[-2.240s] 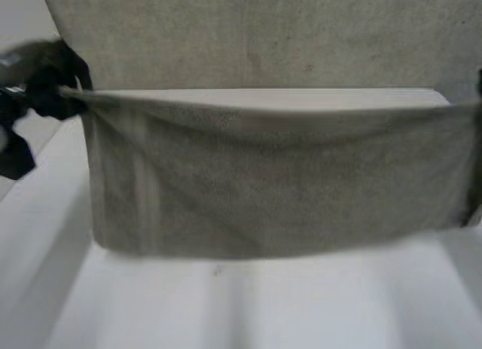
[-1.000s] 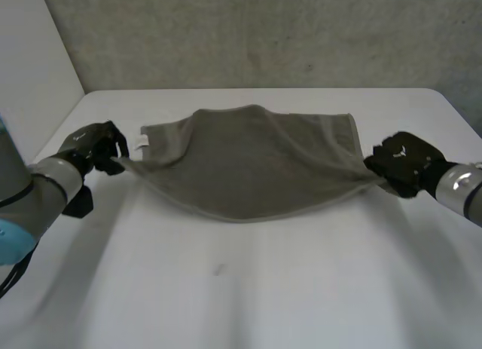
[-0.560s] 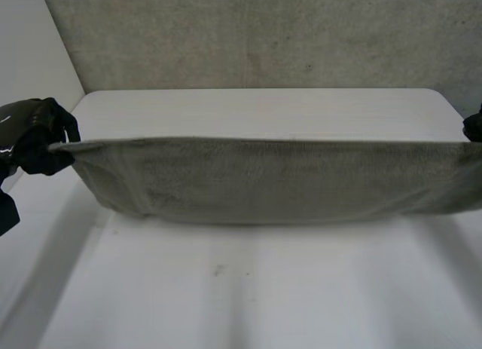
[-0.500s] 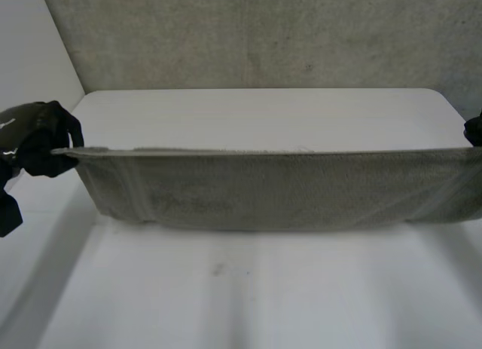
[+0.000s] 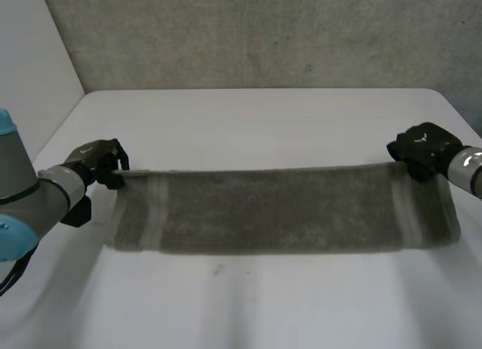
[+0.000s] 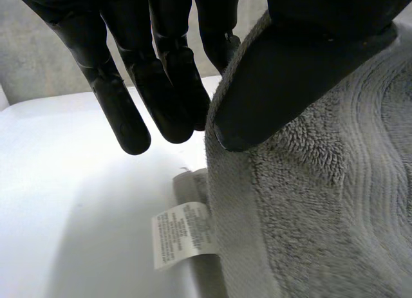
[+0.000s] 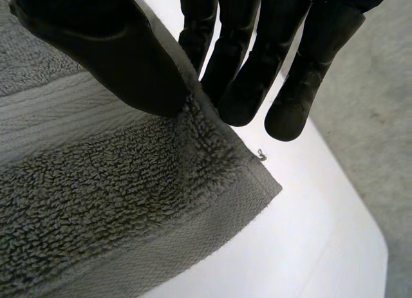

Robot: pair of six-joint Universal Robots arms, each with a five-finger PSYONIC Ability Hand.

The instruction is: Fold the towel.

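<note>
- Towel [image 5: 279,209] is held stretched in a long grey band across the table [image 5: 256,123], between the two hands.
- Its left upper corner is pinched between thumb and fingers of the left hand [image 5: 102,162]; a white label [image 6: 180,233] is seen on the hem near the fingertips.
- Its right corner is clamped likewise by the right hand [image 5: 422,147].
</note>
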